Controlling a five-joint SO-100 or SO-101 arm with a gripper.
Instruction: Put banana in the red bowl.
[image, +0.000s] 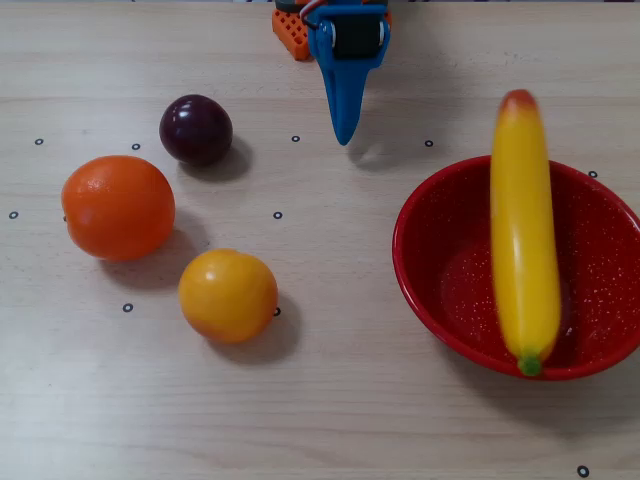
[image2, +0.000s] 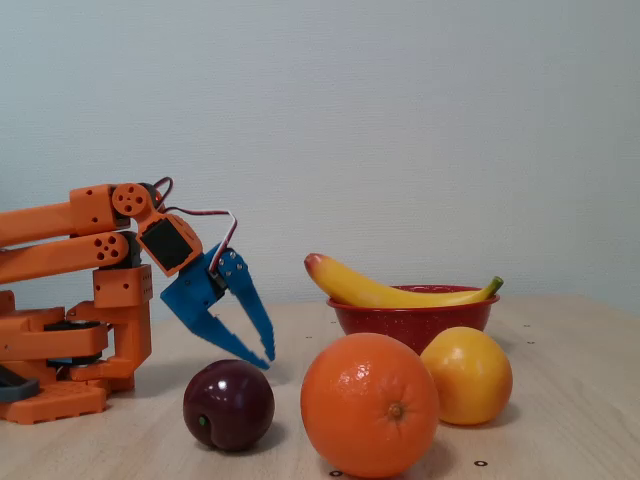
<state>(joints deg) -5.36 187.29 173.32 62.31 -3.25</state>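
Long curved glossy yellow plastic banana (image: 523, 235): lies across the large round glossy red bowl with fine white speckles (image: 437, 290), its green stem on the near rim in the overhead view and its reddish-orange tip jutting past the far rim. In the fixed view the banana (image2: 385, 290) rests on both rims of the red bowl (image2: 412, 322), reddish tip overhanging to the left and raised, green stem up at the right.

Bowl: stands on the pale wood-grain table (image: 330, 400) at the right of the overhead view.

Blue two-finger gripper (image: 343, 135): well apart from the banana and bowl, at the top centre of the overhead view, pointing down at the table. In the fixed view the gripper (image2: 263, 360) hangs low, close above the table, jaws slightly parted and holding nothing.

Orange jointed robot arm (image2: 70, 230): folded low at the left of the fixed view.

Dark purple round plum (image: 196, 129): left of the gripper in the overhead view, near it but apart.

Large round orange fruit (image: 118, 207): at the table's left.

Smaller round yellow-orange fruit (image: 228, 295): nearer the camera, between the large orange and the bowl.
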